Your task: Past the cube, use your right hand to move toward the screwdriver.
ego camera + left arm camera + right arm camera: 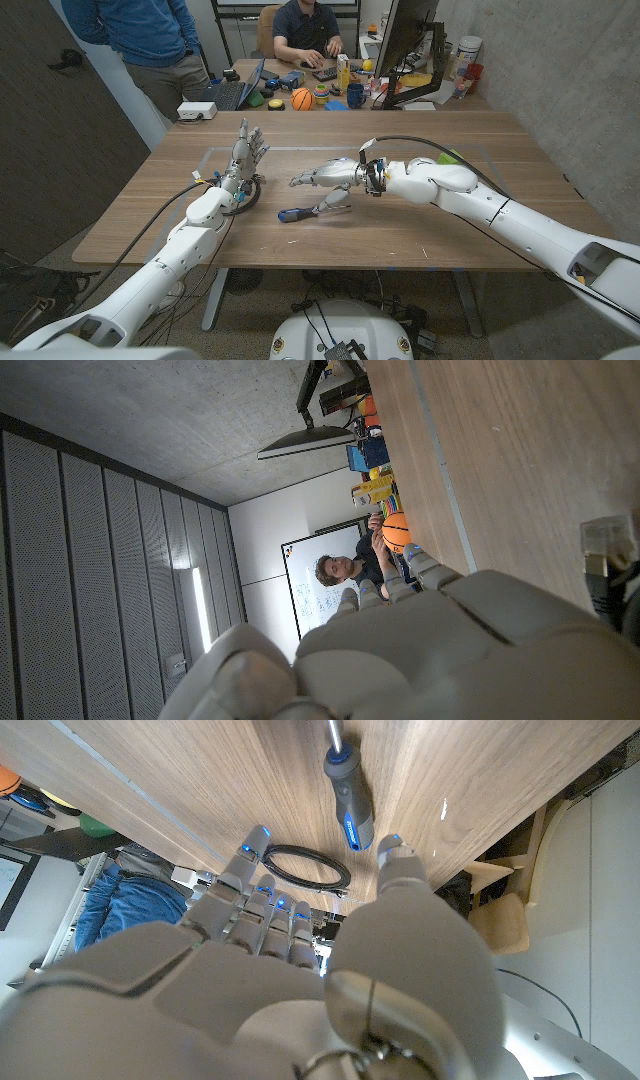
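A screwdriver [297, 213] with a grey and blue handle lies on the wooden table [420, 235], left of the middle. In the right wrist view the screwdriver [347, 790] lies just beyond the fingertips. My right hand [332, 178] hovers over it, fingers stretched apart toward the left and thumb pointing down beside the shaft, holding nothing. A small green thing [449, 156], maybe the cube, peeks out behind my right forearm. My left hand [246, 156] stands at the table's left, fingers pointing forward and apart, empty.
A black cable loop [246, 196] lies by my left wrist, close to the screwdriver, and the cable loop [306, 866] also appears under my right fingers. Behind the table stands a desk with a laptop [226, 94], an orange ball [301, 98] and a monitor [405, 35]. Two people are there.
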